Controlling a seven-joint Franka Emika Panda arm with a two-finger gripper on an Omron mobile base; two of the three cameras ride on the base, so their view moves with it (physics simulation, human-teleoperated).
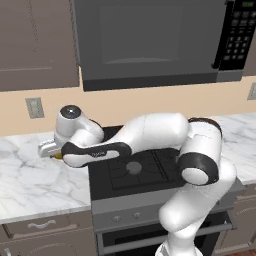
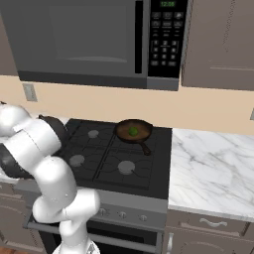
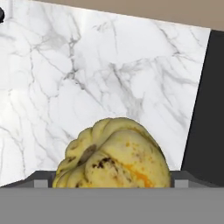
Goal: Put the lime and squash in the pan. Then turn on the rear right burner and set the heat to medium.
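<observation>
Squash [image 3: 114,154] sits between the tool's [image 3: 112,180] spread jaws (arm stretched left, low over the marble counter [image 1: 30,180]).

**Little legible text in the kitchen**

The microwave [image 2: 94,42] above the stove has a control panel [image 2: 166,37] on its right side, with a small green display at the top and rows of pale buttons beneath; the digits read 12:00, but the button marks are too small and blurred to read. No brand, label or sign can be made out anywhere else.
</observation>
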